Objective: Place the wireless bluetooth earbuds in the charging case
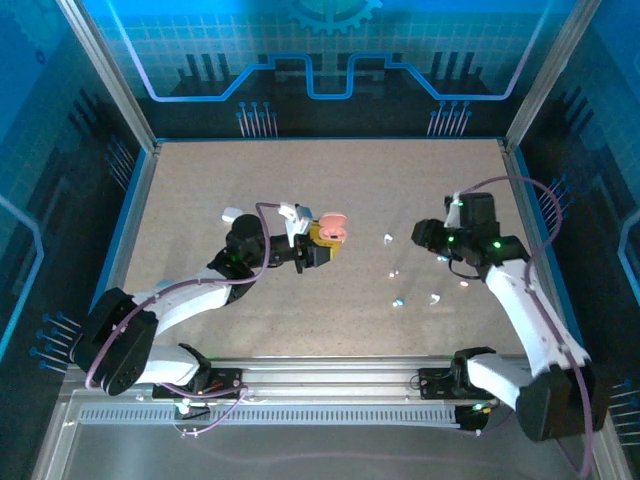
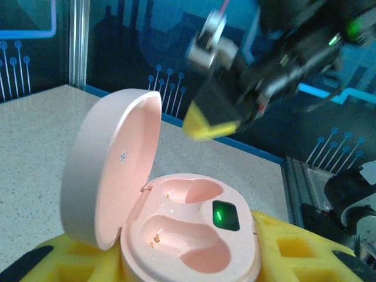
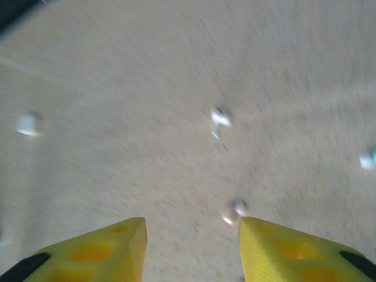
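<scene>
The left gripper is clenched on the pale pink pill-shaped plastic charging case, which sits between its yellow fingers with the hinged lid raised, both wells empty and a green light glowing; the right gripper hangs released above the speckled beige worktop; the tiny pebble-like plastic earbuds lie scattered ahead of it, a pinkish earbud just beyond its fingertips, a white earbud off to its left, a light blue earbud to its right.

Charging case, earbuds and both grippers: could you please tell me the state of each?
pink charging case: open, empty, green light on.
earbuds: loose on the table, none in the case.
left gripper: shut on the pink charging case.
right gripper: open, holding nothing.
</scene>
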Motion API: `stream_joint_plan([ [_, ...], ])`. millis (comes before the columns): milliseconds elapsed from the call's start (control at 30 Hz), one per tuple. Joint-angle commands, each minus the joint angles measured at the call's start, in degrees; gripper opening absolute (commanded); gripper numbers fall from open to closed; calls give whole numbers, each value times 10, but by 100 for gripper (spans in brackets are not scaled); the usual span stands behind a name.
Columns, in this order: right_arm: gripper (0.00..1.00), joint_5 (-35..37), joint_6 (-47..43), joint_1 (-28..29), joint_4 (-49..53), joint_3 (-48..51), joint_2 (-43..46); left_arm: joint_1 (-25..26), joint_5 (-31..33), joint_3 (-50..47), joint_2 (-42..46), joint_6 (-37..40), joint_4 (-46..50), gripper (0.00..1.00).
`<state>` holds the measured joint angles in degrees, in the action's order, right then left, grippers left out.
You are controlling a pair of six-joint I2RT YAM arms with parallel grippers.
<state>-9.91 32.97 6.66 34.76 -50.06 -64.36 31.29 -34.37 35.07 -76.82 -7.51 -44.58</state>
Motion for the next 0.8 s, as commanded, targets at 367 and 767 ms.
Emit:
stream_joint_plan([
  [367,42,117,13,-32,99,18,-88,-1,17,-24,34,22,-22,39],
  [767,44,8,-22,2,34,0,-159,-14,2,-29,40,28,-14,40],
])
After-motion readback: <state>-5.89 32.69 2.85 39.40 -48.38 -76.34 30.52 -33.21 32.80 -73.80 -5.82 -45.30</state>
